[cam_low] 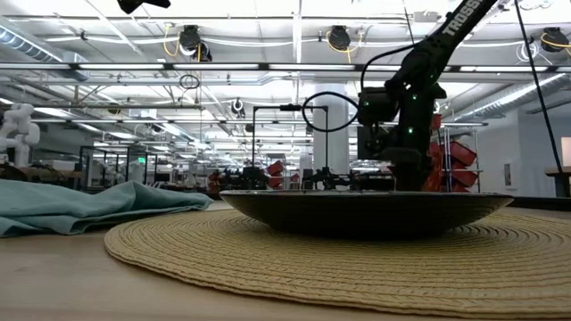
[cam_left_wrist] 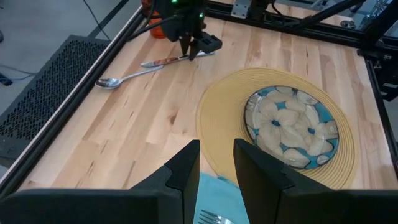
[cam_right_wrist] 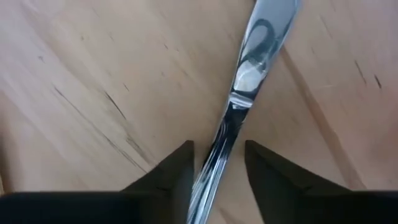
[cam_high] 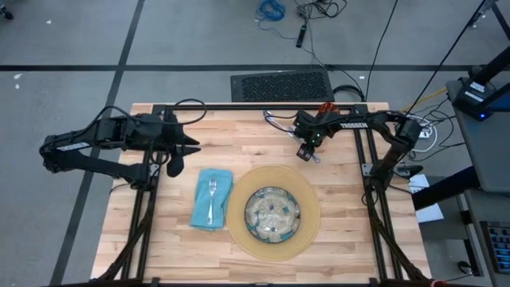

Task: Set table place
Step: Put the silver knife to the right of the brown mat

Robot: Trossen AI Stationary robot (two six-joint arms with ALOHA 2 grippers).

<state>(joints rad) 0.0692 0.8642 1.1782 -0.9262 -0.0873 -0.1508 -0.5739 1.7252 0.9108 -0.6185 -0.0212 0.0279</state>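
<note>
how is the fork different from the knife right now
The fork lies on the teal napkin beside the mat; the knife lies on bare wood at the table's far side. Nothing is at the fork; the right hand straddles the knife. Both are silver.

This is a big robot lab. Far behind the table are long ceiling lights, metal racks and other robot arms. Cables lie on the grey floor.

We read one marking: white letters "TROSS", cut off by the frame edge, on the dark arm in the low view. In the high view we read "TROSSEN" on the right arm.
</note>
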